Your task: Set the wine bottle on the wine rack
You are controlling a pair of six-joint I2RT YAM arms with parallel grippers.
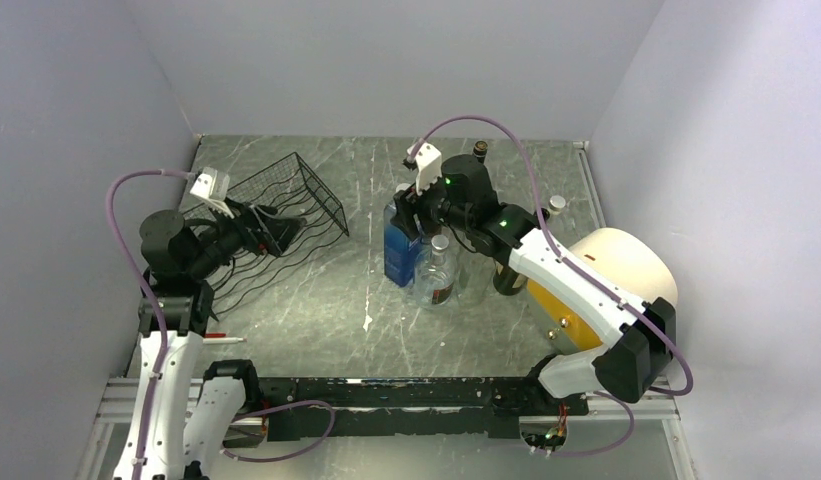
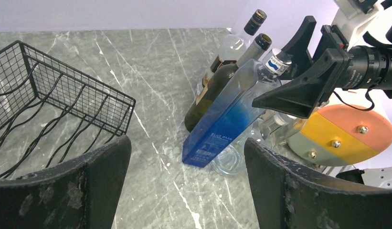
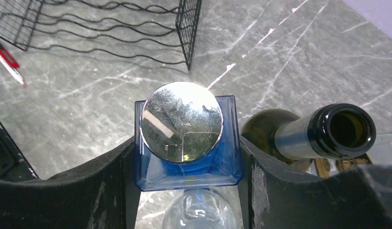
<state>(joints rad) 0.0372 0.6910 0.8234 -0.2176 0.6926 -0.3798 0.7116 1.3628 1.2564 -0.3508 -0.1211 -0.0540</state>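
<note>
Right pincer (image 3: 186,143) clamps blue bottle (image 2: 222,124) just under cap, high grip likely chosen to lift it clear of dark bottle (image 3: 299,136) just beside. Bottle seems upright on surface (image 1: 326,300), well apart from rack (image 1: 306,195). Left pincer (image 2: 186,157) open, empty, near rack, perhaps to steady it.

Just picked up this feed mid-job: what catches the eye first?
The right gripper has its fingers against both sides of a blue square bottle, mid-table among other bottles. The black wire wine rack lies at far left, with the open left gripper beside it, holding nothing.
</note>
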